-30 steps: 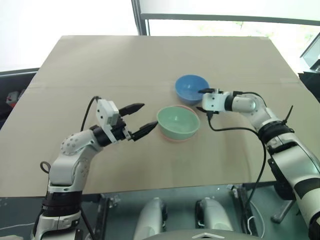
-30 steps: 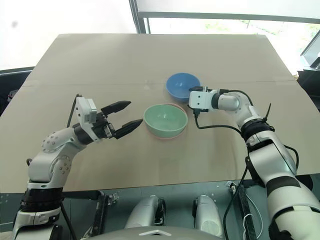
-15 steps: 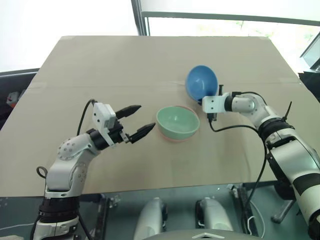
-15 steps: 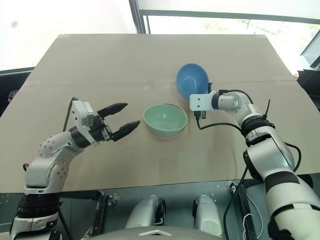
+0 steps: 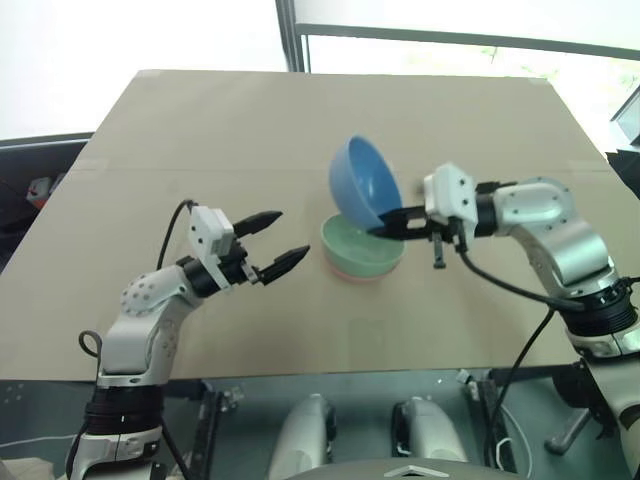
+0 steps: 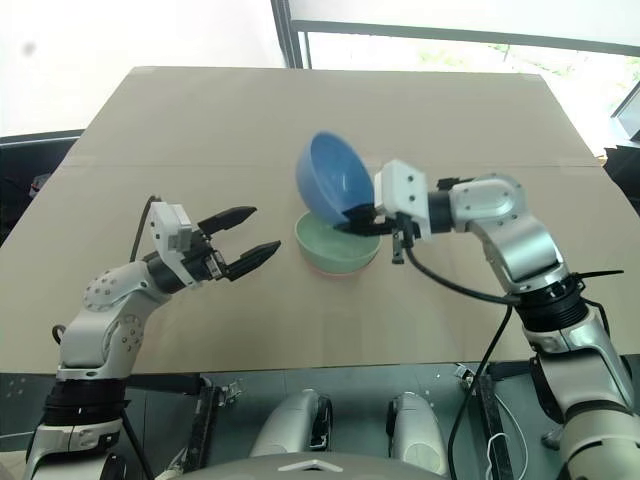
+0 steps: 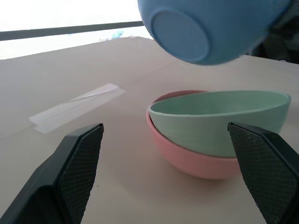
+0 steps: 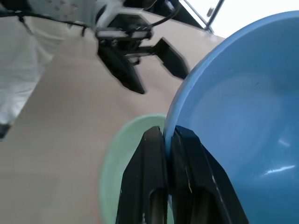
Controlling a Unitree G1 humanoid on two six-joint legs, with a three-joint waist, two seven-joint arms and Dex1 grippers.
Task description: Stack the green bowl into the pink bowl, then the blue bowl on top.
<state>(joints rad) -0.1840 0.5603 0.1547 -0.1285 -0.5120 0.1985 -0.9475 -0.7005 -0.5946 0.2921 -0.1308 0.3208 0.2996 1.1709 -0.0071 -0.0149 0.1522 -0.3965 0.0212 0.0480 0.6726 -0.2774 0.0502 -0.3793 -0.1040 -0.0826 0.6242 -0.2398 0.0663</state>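
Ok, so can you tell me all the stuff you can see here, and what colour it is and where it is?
blue bowl: one, medium blue, tilted in the air above the green bowl, pinched at its rim by the right gripper
green bowl: one, pale mint green, nested inside the pink bowl
pink bowl: one, salmon pink, on the table under the green bowl
strip of clear tape: one, stuck flat on the table
table: one, tan
left gripper: one, black fingers, open, left of the bowls
right gripper: one, black fingers, shut on the blue bowl
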